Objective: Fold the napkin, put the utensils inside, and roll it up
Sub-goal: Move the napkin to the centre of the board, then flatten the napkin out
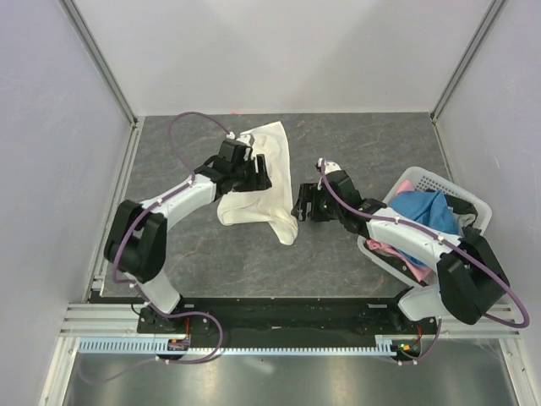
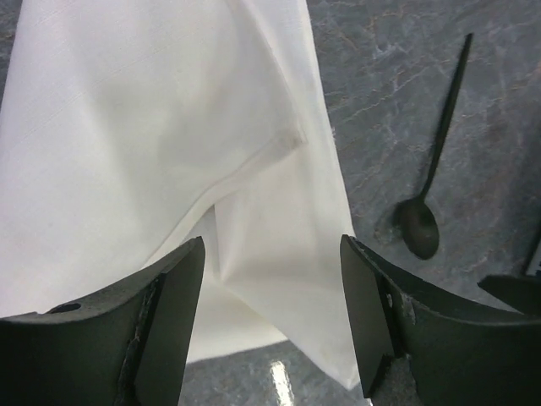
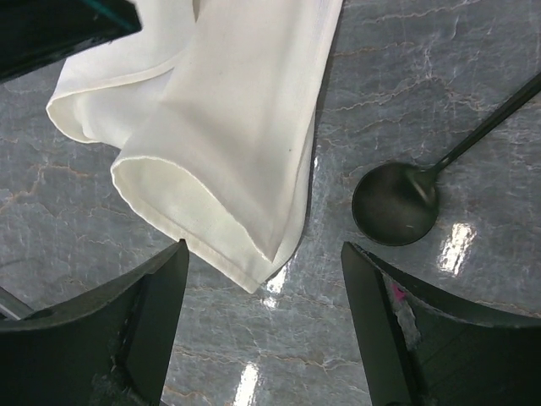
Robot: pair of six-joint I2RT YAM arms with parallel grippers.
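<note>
Napkin [image 2: 127,127] lies loosely folded under left pincer [image 2: 270,254]. Spoon [image 3: 396,203] sits bare on bench [image 3: 423,68], ahead-right of right pincer [image 3: 264,254]. Both pincers open, empty; spoon insertion and rolling remain.

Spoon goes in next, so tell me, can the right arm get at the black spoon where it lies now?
Probably yes. The right gripper hangs open close over the spoon, whose head lies bare on the table beside the napkin, with nothing on top of it.

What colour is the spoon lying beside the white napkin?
Plain black, head and handle alike; the spoon shows best in the right wrist view.
</note>
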